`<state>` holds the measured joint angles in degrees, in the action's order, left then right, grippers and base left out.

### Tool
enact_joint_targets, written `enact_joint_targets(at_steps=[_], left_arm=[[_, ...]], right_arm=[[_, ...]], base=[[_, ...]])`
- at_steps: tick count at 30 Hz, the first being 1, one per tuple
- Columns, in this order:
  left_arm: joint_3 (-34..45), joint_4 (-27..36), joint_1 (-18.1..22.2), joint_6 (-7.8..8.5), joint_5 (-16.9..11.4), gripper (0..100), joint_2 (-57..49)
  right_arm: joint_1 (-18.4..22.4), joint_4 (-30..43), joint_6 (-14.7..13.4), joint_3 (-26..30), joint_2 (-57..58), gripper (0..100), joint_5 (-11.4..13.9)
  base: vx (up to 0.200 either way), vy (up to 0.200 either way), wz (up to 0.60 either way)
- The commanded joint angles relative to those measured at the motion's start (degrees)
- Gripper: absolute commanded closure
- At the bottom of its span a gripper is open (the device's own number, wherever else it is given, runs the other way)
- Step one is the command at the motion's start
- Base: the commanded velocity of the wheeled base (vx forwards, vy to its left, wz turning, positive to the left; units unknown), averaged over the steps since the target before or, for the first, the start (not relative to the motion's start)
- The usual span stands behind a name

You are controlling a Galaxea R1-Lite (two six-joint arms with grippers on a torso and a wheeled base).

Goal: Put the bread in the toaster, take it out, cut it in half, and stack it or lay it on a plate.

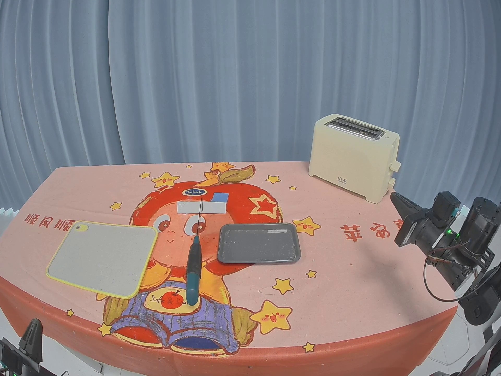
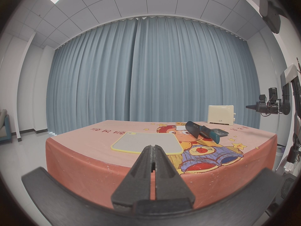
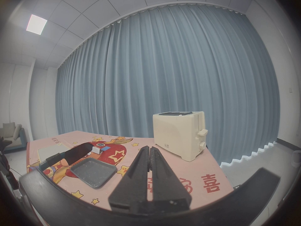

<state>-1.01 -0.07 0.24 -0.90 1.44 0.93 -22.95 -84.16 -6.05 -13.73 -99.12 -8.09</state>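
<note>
Toaster (image 1: 355,157) stands at upper right of the head frame, slots upward; whether they hold bread cannot be told. Right gripper (image 3: 150,148), pressed together and empty, sits at lower right, aimed toward it. It is judged the nearer arm. Left gripper (image 2: 153,147), also pressed together, sits at lower left, by the cutting board (image 1: 102,257).

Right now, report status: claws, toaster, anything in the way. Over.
Left claw shut, empty, off table front edge. Right claw shut, empty, short of toaster. Knife between cutting board and tray, off its line.
</note>
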Motion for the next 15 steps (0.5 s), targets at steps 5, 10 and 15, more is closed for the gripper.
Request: enact_joint_targets(at_steps=[5, 10, 15], left_arm=[[1.0, 0.0, 0.0, 0.29, -0.1, 100, -0.3], [1.0, 0.0, 0.0, 0.29, -0.1, 100, -0.3], [1.0, 0.0, 0.0, 0.29, -0.1, 100, -0.3]], right_arm=[[2.8, 0.0, 1.1, -0.7, 0.4, 100, 0.1], [4.9, -0.5, 1.1, -0.9, -0.1, 100, 0.7], [4.9, -0.1, 1.1, -0.3, -0.3, 100, 0.9]], base=[[0.0, 0.0, 0.0], [0.0, 0.0, 0.0], [0.0, 0.0, 0.0]])
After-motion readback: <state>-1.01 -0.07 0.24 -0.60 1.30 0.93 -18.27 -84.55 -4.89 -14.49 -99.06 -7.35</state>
